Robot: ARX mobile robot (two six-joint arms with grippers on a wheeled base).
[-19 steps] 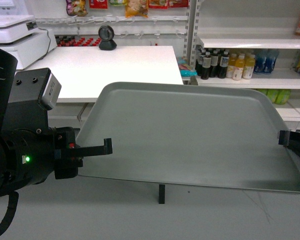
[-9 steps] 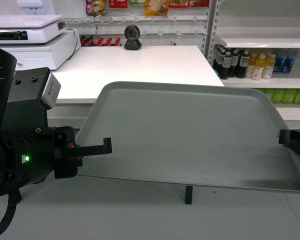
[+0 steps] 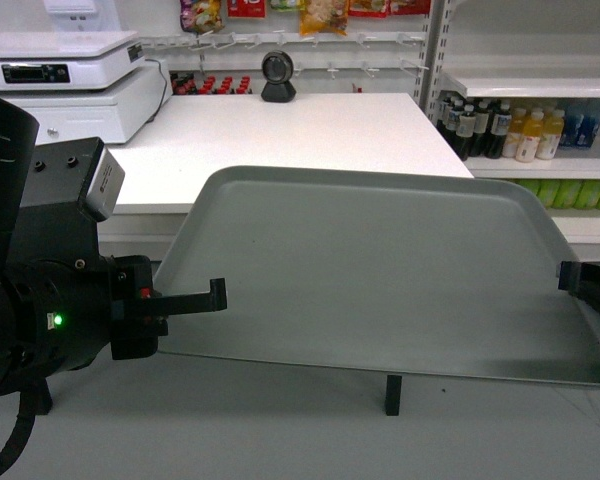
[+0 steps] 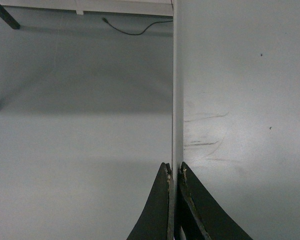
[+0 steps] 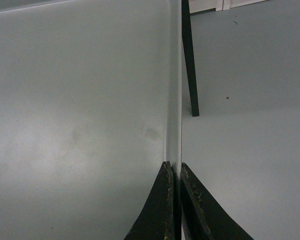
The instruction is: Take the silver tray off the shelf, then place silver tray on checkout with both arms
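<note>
The silver tray (image 3: 380,270) hangs level in the air in front of me, held by its two short ends. My left gripper (image 3: 216,294) is shut on its left rim and my right gripper (image 3: 570,275) on its right rim. The left wrist view shows the jaws (image 4: 174,170) pinching the thin rim, with the tray (image 4: 240,100) to the right. The right wrist view has its jaws (image 5: 174,167) clamped on the rim, the tray (image 5: 80,100) to the left. The white checkout (image 3: 310,125) lies just beyond the tray's far edge. The shelf (image 3: 540,85) stands at the right.
A black round scanner (image 3: 277,75) sits at the checkout's far edge, and a white scale (image 3: 70,70) at its back left. Bottles (image 3: 520,130) line the shelf on the right. A dark table leg (image 3: 392,394) shows below the tray, over grey floor.
The checkout, scanner and shelf have slid rightward in the head view, and the scale has come further into sight. The tray and both grippers keep the same place in the view.
</note>
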